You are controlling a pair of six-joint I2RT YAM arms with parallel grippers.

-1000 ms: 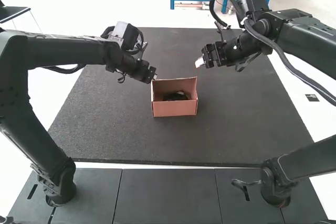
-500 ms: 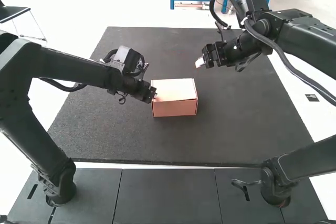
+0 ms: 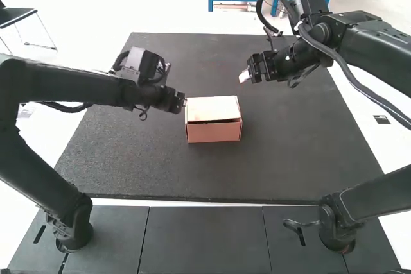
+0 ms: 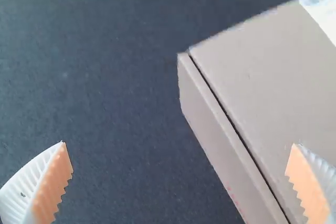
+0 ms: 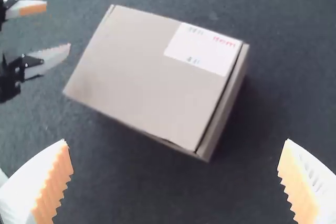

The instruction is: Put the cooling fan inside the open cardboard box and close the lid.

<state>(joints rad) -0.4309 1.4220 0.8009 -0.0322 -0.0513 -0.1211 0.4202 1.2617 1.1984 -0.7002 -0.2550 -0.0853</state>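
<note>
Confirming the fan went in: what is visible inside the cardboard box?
The cardboard box is shut; its lid hides whatever is inside. A white label sits on the lid.

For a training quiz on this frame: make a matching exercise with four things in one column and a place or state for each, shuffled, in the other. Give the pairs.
1 cardboard box
2 left gripper
3 right gripper
4 label

A open, raised over the mat, beyond the box
B closed, resting on the mat
C open, low beside the box's left end
D white, on the box's top

Pairs: 1-B, 2-C, 3-A, 4-D
</note>
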